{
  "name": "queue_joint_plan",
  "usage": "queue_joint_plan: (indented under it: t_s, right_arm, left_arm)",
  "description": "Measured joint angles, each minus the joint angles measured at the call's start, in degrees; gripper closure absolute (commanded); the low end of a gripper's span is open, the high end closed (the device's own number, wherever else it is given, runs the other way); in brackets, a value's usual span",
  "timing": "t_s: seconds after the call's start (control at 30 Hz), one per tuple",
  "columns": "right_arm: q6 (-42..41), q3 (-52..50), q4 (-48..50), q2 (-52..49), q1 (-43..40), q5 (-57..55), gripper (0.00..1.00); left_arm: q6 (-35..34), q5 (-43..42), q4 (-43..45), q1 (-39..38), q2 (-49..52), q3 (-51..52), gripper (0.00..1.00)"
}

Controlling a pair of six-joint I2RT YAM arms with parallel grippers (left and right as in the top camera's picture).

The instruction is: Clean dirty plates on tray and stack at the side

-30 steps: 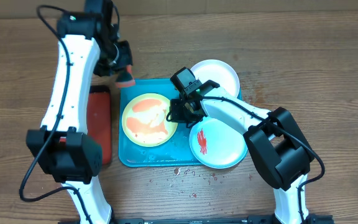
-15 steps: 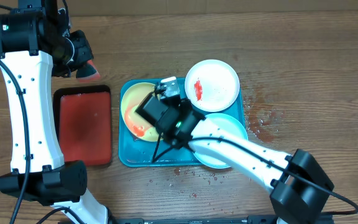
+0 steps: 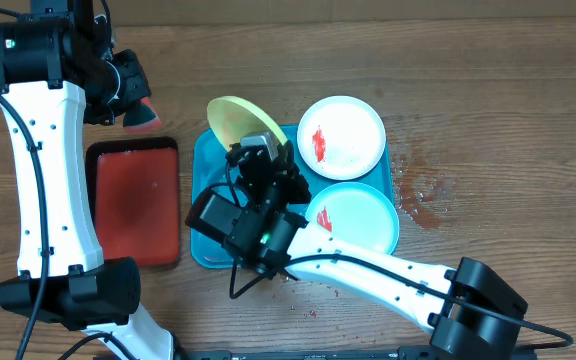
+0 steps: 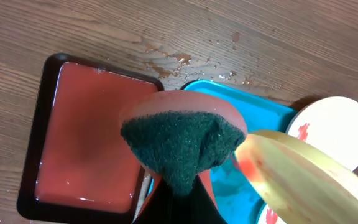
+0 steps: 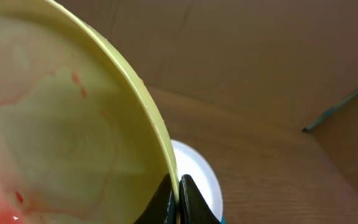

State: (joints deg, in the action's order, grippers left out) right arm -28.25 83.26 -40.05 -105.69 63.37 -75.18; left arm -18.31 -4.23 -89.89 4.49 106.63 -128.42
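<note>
Now the yellow-green plate [image 3: 238,121] stands tilted over the far left of the tray [image 3: 199,175], its rim pinched in your right gripper [image 5: 178,198]; set it down and release it, keeping the left gripper [image 4: 178,205], clamped on the sponge [image 4: 182,140], still.

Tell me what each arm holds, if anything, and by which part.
Right end effector: yellow-green plate, by its rim. Left end effector: sponge, by its narrow end.

A wooden desk [image 3: 508,90] carries a dark-rimmed red tray [image 3: 133,205] at 9 o'clock, its bed wet and glossy. An orange sponge [image 4: 179,146] with a dark green scouring face shows at the tray's 12 o'clock. Droplets [image 3: 423,195] speckle the desk at 3 o'clock.
</note>
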Motion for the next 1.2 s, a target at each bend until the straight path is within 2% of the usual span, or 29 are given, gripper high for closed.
queue_joint_plan:
  t_s: [0.27,0.43,0.57,0.67,0.87,1.1,1.13,1.2]
  right_arm:
    - [-0.7,0.0,0.1,0.0,0.0,-3.1,0.96]
    - [-1.7,0.0,-0.3,0.0,0.0,0.5,0.96]
    - [-6.6,0.0,-4.8,0.0,-0.7,13.1,0.96]
    - [-12.2,0.0,-8.0,0.0,-3.5,27.2,0.96]
    - [-18.8,-1.3,-5.2,-0.2,-13.5,54.5,0.96]
    - [-22.4,-4.2,-5.1,-4.5,-18.0,70.5,0.96]
    - [-22.6,-4.3,-5.2,-5.4,-18.1,72.0,0.92]
    - [-22.9,-4.3,-5.1,-6.4,-18.1,74.0,0.69]
  left_arm:
    - [0.0,0.0,0.0,0.0,0.0,0.0,0.96]
    - [0.0,0.0,0.0,0.0,0.0,0.0,0.96]
    - [0.0,0.0,-0.1,0.0,0.0,0.0,0.96]
    - [0.0,0.0,-0.2,0.0,0.0,0.0,0.96]
    - [0.0,0.0,-0.2,0.0,0.0,0.0,0.96]
    - [0.0,0.0,-0.2,0.0,0.0,0.0,0.96]
    - [0.0,0.0,-0.2,0.0,0.0,0.0,0.96]
    - [0.0,0.0,-0.2,0.0,0.0,0.0,0.96]
